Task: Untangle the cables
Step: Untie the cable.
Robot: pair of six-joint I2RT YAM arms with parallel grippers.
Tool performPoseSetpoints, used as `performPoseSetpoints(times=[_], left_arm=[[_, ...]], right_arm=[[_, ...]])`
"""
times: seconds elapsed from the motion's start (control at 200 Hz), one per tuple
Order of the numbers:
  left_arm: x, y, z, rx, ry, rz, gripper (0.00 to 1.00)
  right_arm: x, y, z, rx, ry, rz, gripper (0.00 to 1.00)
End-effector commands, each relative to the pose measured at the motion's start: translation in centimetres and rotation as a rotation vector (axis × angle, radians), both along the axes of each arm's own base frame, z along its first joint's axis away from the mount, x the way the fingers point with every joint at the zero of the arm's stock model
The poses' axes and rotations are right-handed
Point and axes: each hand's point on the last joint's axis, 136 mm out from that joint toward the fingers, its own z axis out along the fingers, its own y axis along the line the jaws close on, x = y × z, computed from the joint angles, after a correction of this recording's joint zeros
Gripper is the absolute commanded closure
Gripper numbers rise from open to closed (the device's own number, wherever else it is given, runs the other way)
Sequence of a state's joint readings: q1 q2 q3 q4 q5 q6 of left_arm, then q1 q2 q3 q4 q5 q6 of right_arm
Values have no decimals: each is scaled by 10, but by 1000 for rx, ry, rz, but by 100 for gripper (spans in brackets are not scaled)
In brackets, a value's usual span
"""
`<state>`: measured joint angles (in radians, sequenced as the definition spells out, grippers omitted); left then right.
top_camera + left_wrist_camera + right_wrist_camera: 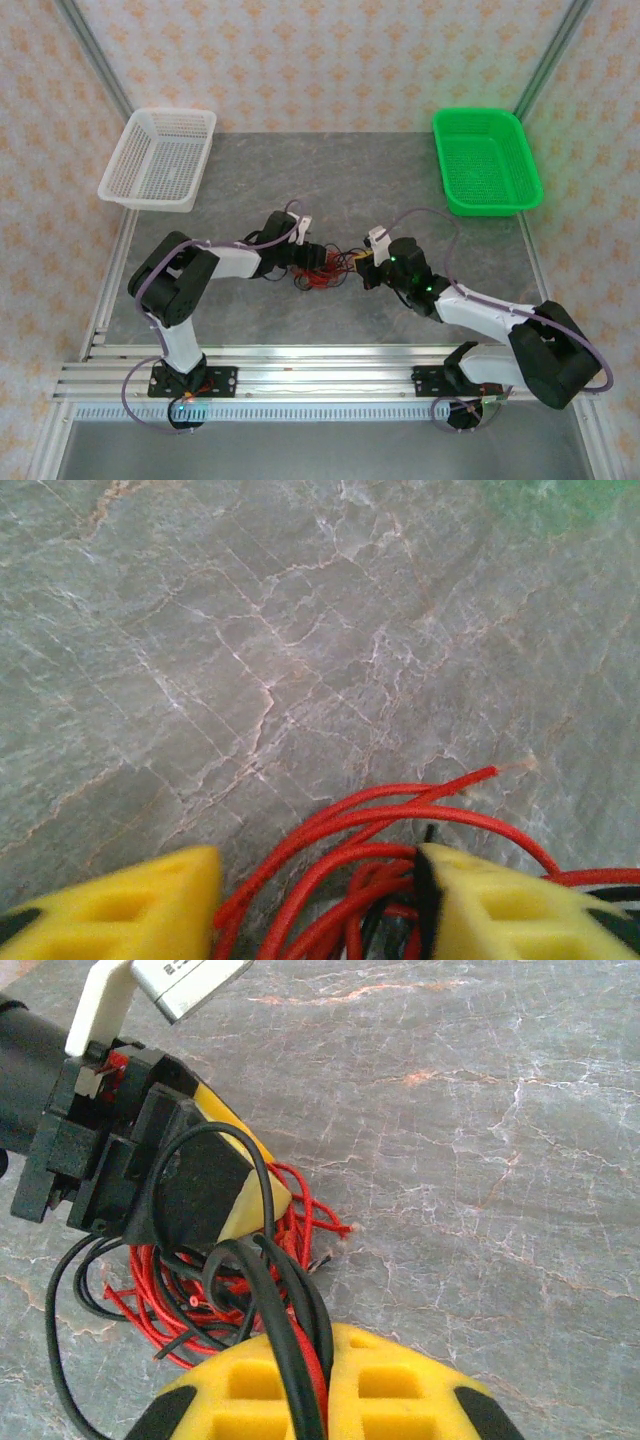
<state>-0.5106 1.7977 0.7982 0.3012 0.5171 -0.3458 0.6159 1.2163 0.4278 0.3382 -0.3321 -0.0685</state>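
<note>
Now, your left gripper [320, 895] stands half open astride red strands; the cables [322, 272], midway across the table [330, 180], look light, limp, snaggy, so take single loose ends; your right gripper [305, 1360] is clamped on black-and-red strands.

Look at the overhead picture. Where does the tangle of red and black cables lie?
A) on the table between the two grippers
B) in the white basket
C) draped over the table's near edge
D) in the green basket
A: the cables lie on the table between the left gripper and the right gripper, well away from the white basket and the green basket.
</note>
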Motion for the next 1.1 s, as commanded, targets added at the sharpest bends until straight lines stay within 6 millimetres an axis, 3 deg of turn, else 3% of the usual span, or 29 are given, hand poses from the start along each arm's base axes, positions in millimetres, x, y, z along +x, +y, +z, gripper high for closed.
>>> performPoseSetpoints(times=[0.0,0.135,0.225,0.3,0.556,0.641,0.786,0.896,1.091], left_arm=[[-31,-9,-17,-52,82,-58,66],[-36,-14,-12,-130,94,-45,100],[-31,-9,-2,-148,68,2,100],[-23,1,12,-127,28,65,100],[6,50,99,-38,-186,334,100],[8,71,126,-36,-252,442,100],[-1,112,151,-44,-344,632,100],[-13,132,151,-73,-385,714,100],[-29,153,114,-59,-367,793,100]], right_arm=[[5,-6,0,1,-33,-43,100],[6,-12,0,19,-30,-84,100],[8,-20,0,26,-27,-142,100],[10,-27,14,66,-55,-194,100],[15,-66,37,285,-58,-491,100],[14,-77,31,410,-5,-594,100],[8,-93,3,609,139,-772,100],[7,-85,-12,670,227,-782,100],[9,-67,-39,589,345,-768,100]])
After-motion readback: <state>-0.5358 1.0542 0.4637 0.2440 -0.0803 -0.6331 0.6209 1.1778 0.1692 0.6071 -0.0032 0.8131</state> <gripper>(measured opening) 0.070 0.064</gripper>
